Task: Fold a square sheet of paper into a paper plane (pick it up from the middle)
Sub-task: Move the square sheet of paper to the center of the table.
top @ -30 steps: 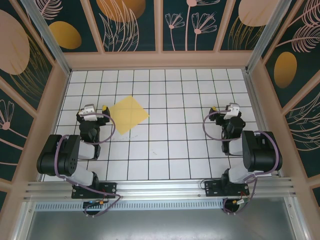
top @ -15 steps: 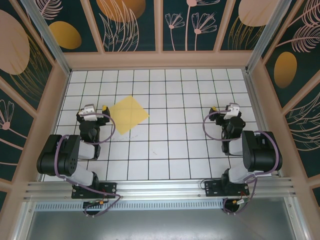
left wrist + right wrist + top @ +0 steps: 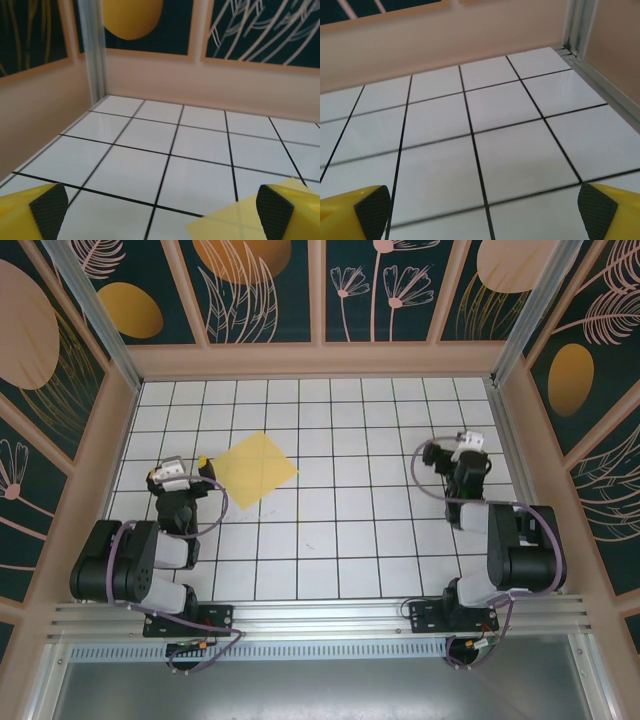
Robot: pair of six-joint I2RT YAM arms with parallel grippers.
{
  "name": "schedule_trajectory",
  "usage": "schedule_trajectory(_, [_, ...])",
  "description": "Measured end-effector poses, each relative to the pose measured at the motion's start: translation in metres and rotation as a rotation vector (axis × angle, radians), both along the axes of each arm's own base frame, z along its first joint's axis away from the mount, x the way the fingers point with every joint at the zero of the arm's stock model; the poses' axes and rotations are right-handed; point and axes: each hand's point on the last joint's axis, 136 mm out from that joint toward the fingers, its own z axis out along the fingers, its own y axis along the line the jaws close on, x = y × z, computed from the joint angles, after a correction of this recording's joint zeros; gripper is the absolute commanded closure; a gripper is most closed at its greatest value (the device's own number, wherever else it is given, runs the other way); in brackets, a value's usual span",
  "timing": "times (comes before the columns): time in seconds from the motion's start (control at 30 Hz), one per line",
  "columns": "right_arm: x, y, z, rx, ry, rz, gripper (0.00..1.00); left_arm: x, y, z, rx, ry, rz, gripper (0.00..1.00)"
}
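The square sheet of paper (image 3: 257, 467) is plain yellow and lies flat and unfolded on the white grid table, turned like a diamond, left of centre. My left gripper (image 3: 186, 470) stands open just left of the sheet's left corner. In the left wrist view that corner (image 3: 235, 226) lies low on the tiles beside the right fingertip (image 3: 274, 212), and nothing sits between the jaws of the left gripper (image 3: 161, 212). My right gripper (image 3: 450, 446) is open over bare tiles at the right, far from the sheet. The right wrist view has the right gripper (image 3: 482, 212) empty above the grid.
Peach walls ring the table; the back wall (image 3: 320, 360) and the side walls (image 3: 110, 430) stand close to the outer tiles. An aluminium post (image 3: 95, 50) rises in the far left corner. The arm bases (image 3: 180, 615) sit at the near edge.
The left gripper has shifted slightly left and nearer to its base. The right gripper has moved farther toward the back wall. The sheet has not moved.
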Motion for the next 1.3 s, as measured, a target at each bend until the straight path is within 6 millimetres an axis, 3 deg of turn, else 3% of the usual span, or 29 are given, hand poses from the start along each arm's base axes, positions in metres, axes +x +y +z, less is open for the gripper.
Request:
schedule_trajectory(0.1, [0.024, 0.004, 0.037, 0.04, -0.004, -0.011, 0.01, -0.003, 0.007, 0.024, -0.015, -0.06, 0.04, 0.01])
schedule_trajectory(0.2, [0.03, 0.026, 0.054, 0.09, 0.028, 0.009, 0.01, 0.0, 0.011, 0.046, -0.04, -0.092, 0.066, 0.01])
schedule_trajectory(0.33, [0.038, 0.077, 0.061, 0.179, 0.13, 0.061, 0.01, 0.003, 0.015, 0.071, -0.101, -0.109, 0.092, 0.01])
schedule_trajectory(0.47, [0.054, 0.14, 0.068, 0.247, 0.203, 0.143, 0.01, 0.012, 0.018, 0.091, -0.219, -0.086, 0.113, 0.02])
schedule_trajectory(0.63, [0.055, 0.238, 0.034, 0.164, 0.328, 0.249, 0.01, 0.024, 0.01, 0.096, -0.307, -0.02, 0.082, 0.02])
schedule_trajectory(0.8, [0.044, 0.346, -0.022, -0.007, 0.438, 0.391, 0.01, 0.023, 0.002, 0.07, -0.354, 0.088, 0.054, 0.02])
schedule_trajectory(0.9, [0.03, 0.389, -0.053, -0.084, 0.498, 0.469, 0.01, 0.023, 0.0, 0.061, -0.363, 0.133, 0.05, 0.02])
schedule_trajectory(1.1, [0.024, 0.433, -0.082, -0.161, 0.558, 0.544, 0.03, 0.024, -0.003, 0.048, -0.364, 0.186, 0.044, 0.01])
schedule_trajectory(1.3, [0.03, 0.438, -0.1, -0.224, 0.593, 0.536, 0.03, 0.024, -0.003, 0.04, -0.363, 0.211, 0.049, 0.02])
